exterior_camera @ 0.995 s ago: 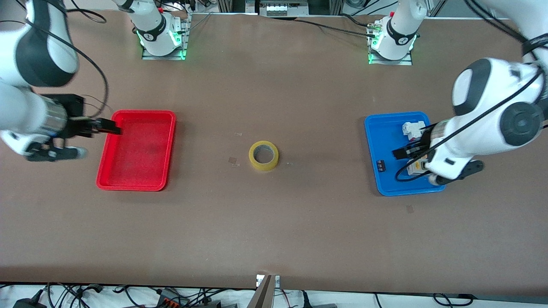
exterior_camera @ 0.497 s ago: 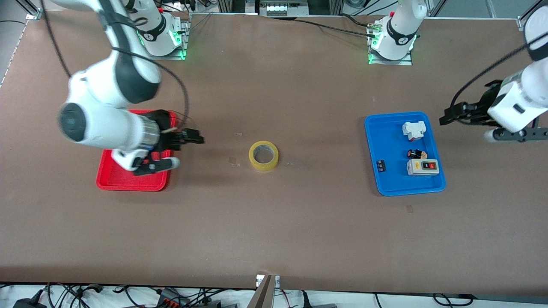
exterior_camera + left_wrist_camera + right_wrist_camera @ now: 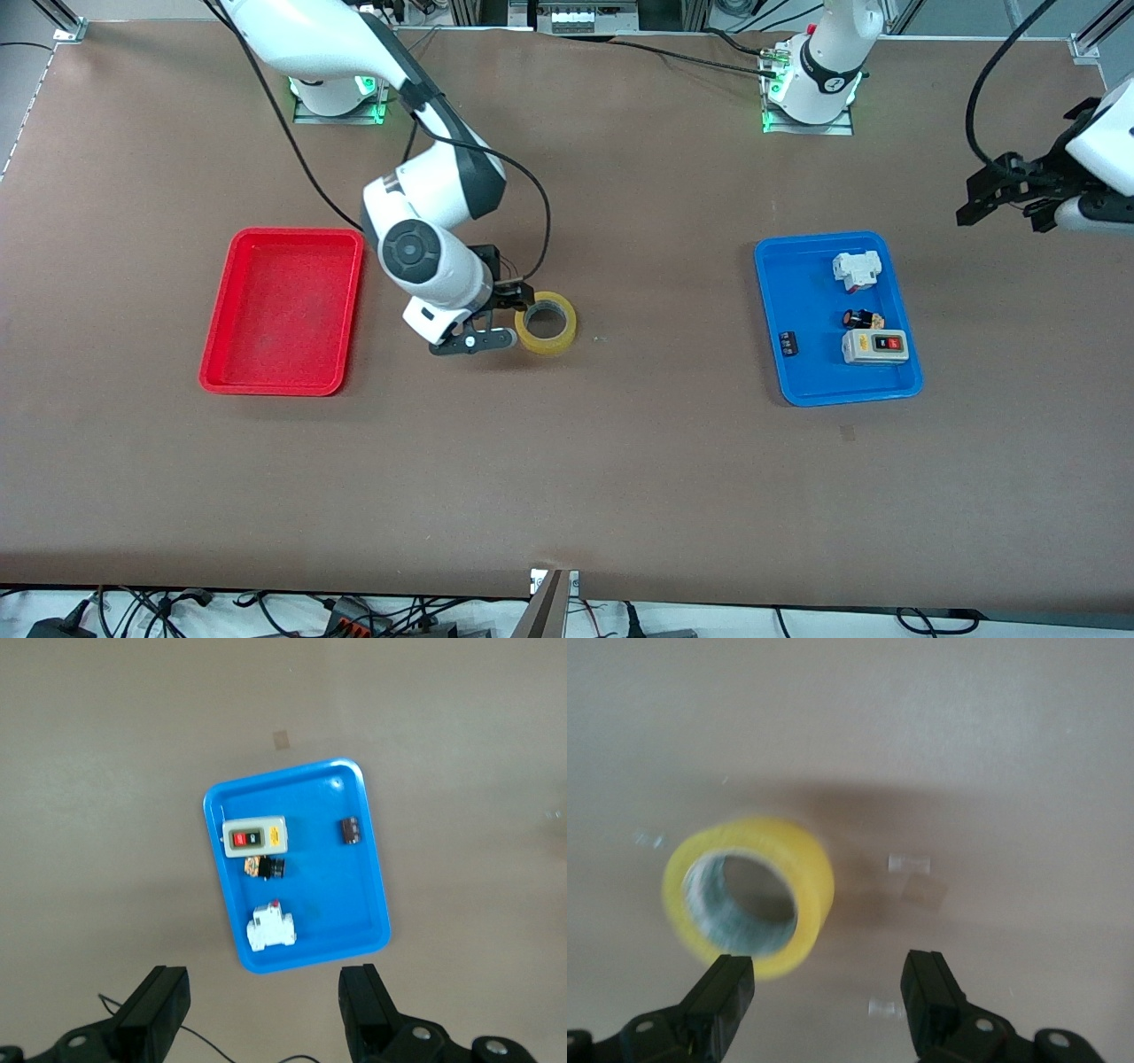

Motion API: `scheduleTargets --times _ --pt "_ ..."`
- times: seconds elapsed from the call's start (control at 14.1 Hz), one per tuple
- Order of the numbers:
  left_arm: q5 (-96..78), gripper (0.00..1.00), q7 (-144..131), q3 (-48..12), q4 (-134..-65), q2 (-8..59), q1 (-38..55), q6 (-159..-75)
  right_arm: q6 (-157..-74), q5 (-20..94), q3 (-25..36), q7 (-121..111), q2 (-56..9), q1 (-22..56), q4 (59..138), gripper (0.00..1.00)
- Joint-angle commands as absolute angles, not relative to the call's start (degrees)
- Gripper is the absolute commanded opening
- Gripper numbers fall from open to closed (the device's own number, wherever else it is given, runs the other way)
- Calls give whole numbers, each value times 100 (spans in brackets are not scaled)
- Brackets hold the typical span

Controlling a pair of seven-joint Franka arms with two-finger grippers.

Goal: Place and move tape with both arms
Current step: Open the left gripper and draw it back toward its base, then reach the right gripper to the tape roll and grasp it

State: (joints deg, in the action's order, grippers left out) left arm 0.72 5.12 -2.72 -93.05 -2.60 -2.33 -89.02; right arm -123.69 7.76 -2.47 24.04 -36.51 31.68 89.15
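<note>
The tape (image 3: pixel 546 322) is a yellow roll with a grey-brown core. It lies flat on the brown table midway between the two trays. My right gripper (image 3: pixel 514 299) is low beside the tape, on the roll's side toward the right arm's end. In the right wrist view the tape (image 3: pixel 749 895) lies just ahead of one finger, and the right gripper (image 3: pixel 828 997) is open and empty. My left gripper (image 3: pixel 983 195) hangs in the air past the blue tray (image 3: pixel 802 292), at the left arm's end of the table. In the left wrist view the left gripper (image 3: pixel 261 1010) is open and empty.
A red tray (image 3: pixel 283 310) lies toward the right arm's end. The blue tray (image 3: pixel 354 904) holds a white breaker (image 3: pixel 857 268), a grey switch box (image 3: pixel 874 346), a black and orange button (image 3: pixel 861 318) and a small dark part (image 3: pixel 787 344). Small scraps of clear tape lie near the roll.
My right arm swung from over the red tray to beside the tape. My left arm pulled away from the blue tray toward the left arm's end of the table. The tape has not moved.
</note>
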Motion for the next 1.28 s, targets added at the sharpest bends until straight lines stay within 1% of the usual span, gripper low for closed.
scheduleTargets --times 0.0,0.21,0.64,0.92,0.99,1.07,1.14,1.21 --pt "-69 100 703 -89 -9079 -281 -123 -8640 -12717 370 -193 2890 -3945 3304 8772 100" --pt "-141 100 712 298 -9062 -237 140 -8640 -12937 457 -202 3101 -4087 3313 8771 98" --pt "-141 100 703 308 -9097 -290 97 -8420 -12929 475 -237 3445 -4139 3453 8771 98" --pt "-44 100 651 325 -9149 -264 97 -8753 -12929 475 -229 3560 -4324 3639 8772 97" --pt "43 100 642 325 -9149 -272 97 -8754 -12937 475 -229 3551 -4333 3639 8771 93" --pt "53 100 642 325 -9149 -264 88 -8763 -12937 475 -229 3551 -4368 3639 8780 86" --pt "53 100 642 325 -9149 -264 88 -8763 -12929 466 -229 3542 -4420 3639 8772 74" --pt "53 100 642 325 -9149 -255 88 -8763 -12929 431 -229 3516 -4430 3639 8771 58"
